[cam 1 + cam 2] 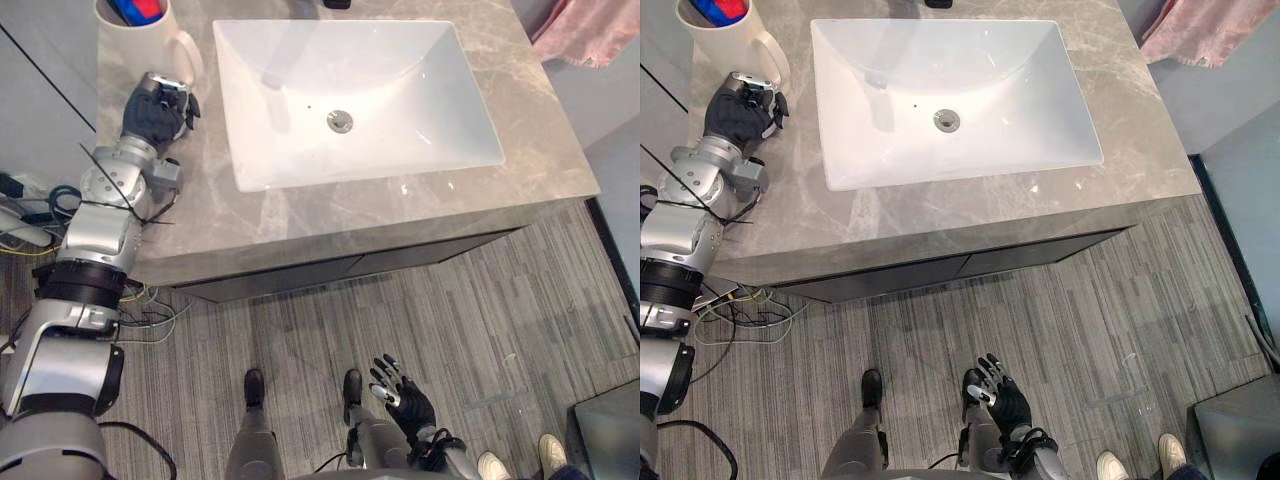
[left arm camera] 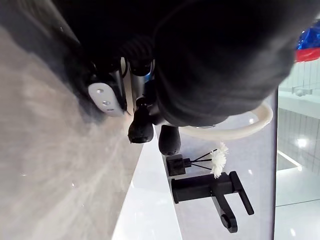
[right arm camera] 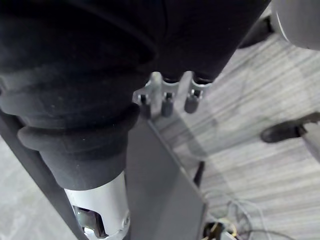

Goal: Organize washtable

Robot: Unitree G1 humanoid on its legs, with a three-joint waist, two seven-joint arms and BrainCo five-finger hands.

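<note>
A cream mug (image 1: 135, 40) with red and blue items inside stands at the back left corner of the grey marble countertop (image 1: 540, 130). Its handle (image 1: 190, 55) points toward the white sink (image 1: 400, 90). My left hand (image 1: 152, 112) moves over the counter just in front of the mug, below the handle, with its fingers curled and nothing between them. In the left wrist view the fingertips (image 2: 140, 131) hang beside the handle loop (image 2: 250, 125). My right hand (image 1: 405, 400) hangs low over the floor with its fingers spread and holds nothing.
A black faucet (image 2: 210, 187) and a small black holder with a white flower (image 2: 218, 160) stand behind the sink. A pink cloth (image 1: 590, 30) hangs at the far right. A person's shoes (image 1: 495, 465) and a dark box (image 1: 610, 440) are on the floor at the lower right.
</note>
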